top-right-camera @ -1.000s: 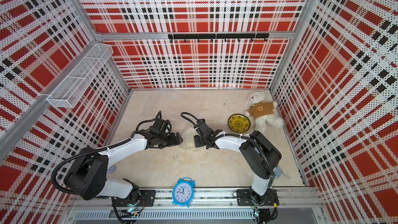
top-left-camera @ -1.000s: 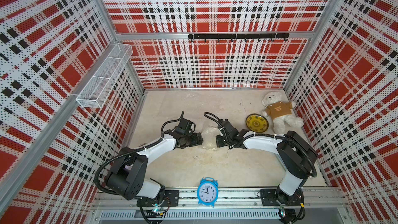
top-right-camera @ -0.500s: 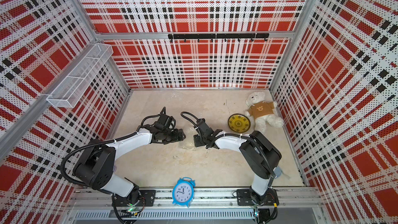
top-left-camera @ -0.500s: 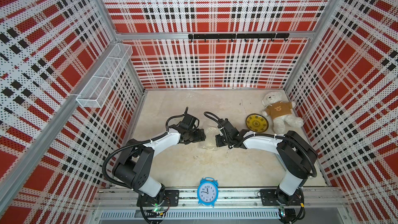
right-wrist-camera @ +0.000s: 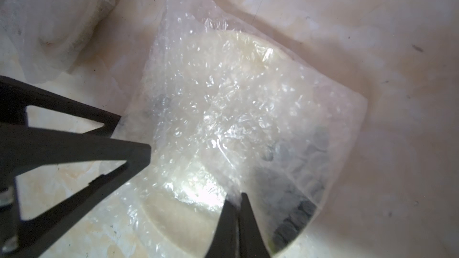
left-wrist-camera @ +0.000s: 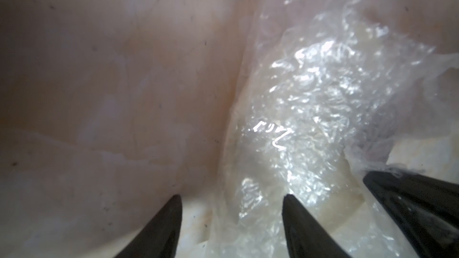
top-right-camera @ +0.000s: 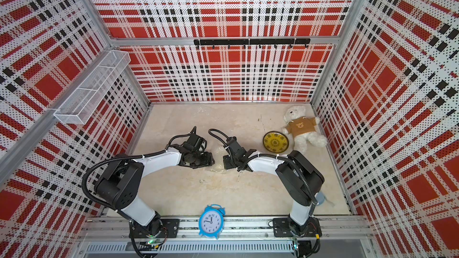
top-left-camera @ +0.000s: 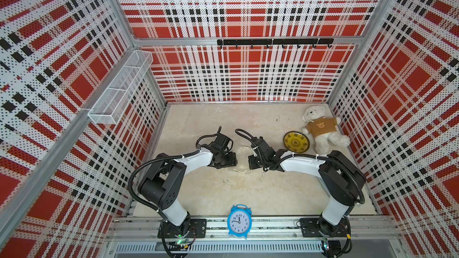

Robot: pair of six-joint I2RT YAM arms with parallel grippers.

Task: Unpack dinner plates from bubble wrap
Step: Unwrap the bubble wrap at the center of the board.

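A bubble wrap point(top-left-camera: 241, 155) bundle lies mid-floor between both arms in both top views. In the right wrist view a cream plate with dark marks point(right-wrist-camera: 250, 53) shows through the bubble wrap point(right-wrist-camera: 223, 110). My right gripper point(right-wrist-camera: 237, 201) is shut, pinching a fold of that wrap, and shows from above as right gripper point(top-left-camera: 250, 164). My left gripper point(left-wrist-camera: 231, 198) stands open astride the wrap's edge point(left-wrist-camera: 305, 100), one finger over bare floor and one on the plastic; from above the left gripper point(top-left-camera: 234, 163) sits at the bundle's left side. The yellow black-rimmed plate point(top-left-camera: 296, 141) lies bare to the right.
A white teddy bear point(top-left-camera: 320, 130) lies in the back right corner beside the yellow plate. A blue alarm clock point(top-left-camera: 239, 220) stands on the front rail. A second crumpled pale bundle point(right-wrist-camera: 54, 21) lies near the wrapped plate. A wire basket point(top-left-camera: 121, 83) hangs on the left wall.
My left arm has moved right to the bundle, and its jaws have narrowed. The right gripper has stayed shut on the wrap.
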